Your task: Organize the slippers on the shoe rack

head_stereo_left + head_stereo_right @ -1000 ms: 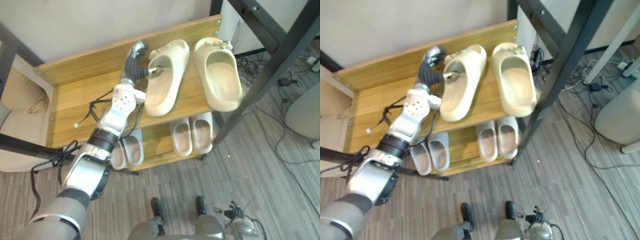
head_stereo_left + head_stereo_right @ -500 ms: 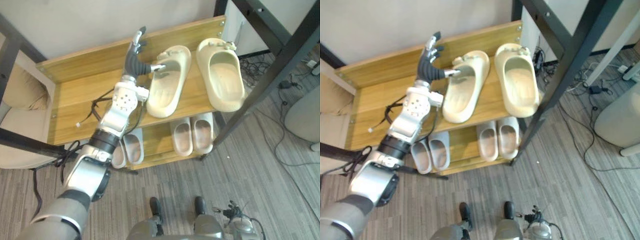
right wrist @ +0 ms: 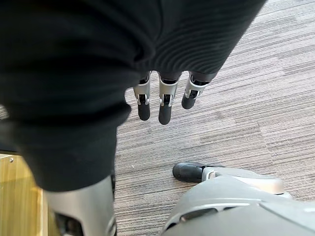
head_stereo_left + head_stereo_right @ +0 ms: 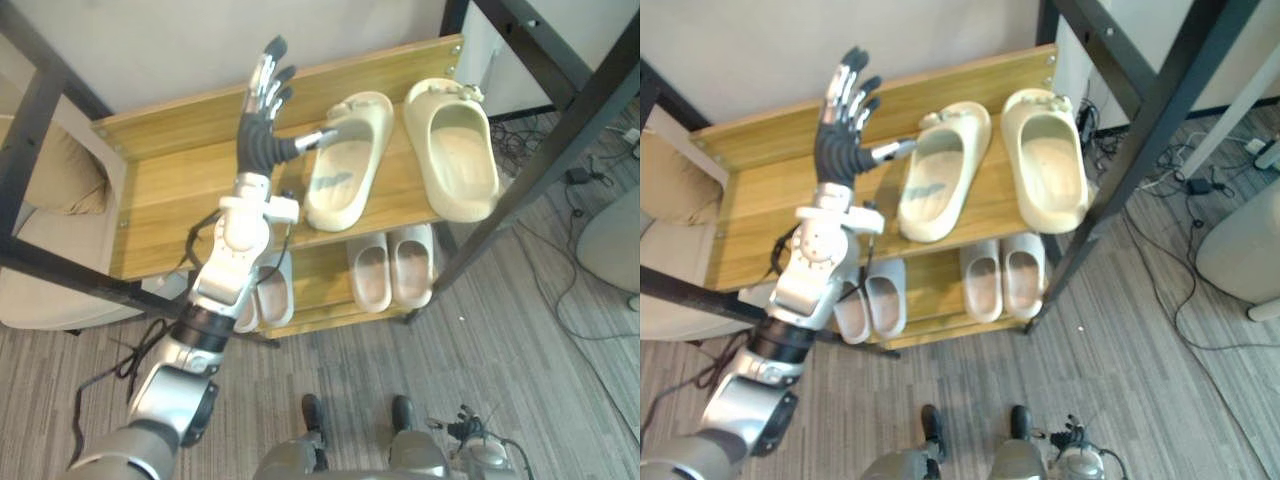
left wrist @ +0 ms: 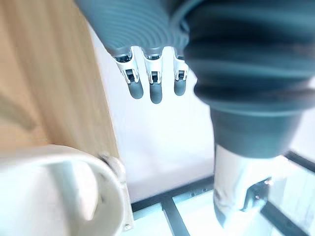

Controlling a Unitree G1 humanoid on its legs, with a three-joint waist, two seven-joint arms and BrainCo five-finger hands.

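Observation:
Two cream slippers lie side by side on the wooden shoe rack's top shelf (image 4: 170, 200). The left cream slipper (image 4: 345, 165) is angled, and the right cream slipper (image 4: 455, 150) lies straighter by the shelf's right end. My left hand (image 4: 262, 125) hovers just left of the angled slipper, open with fingers spread and the thumb pointing at its strap. In the left wrist view its fingers (image 5: 155, 83) are straight, with the slipper's rim (image 5: 64, 162) below them. My right hand (image 3: 165, 105) hangs open over the floor, holding nothing.
On the lower shelf sit a pair of pale grey slippers (image 4: 390, 265) and another pair (image 4: 268, 290) partly behind my arm. A black metal frame (image 4: 530, 160) slants past the rack's right end. A beige cushion (image 4: 50, 180) is at the left, cables (image 4: 585, 170) on the floor at the right.
My left hand let go of the left cream slipper, straightened its fingers and rose away from it. The slipper stays on the shelf. The camera has shifted slightly.

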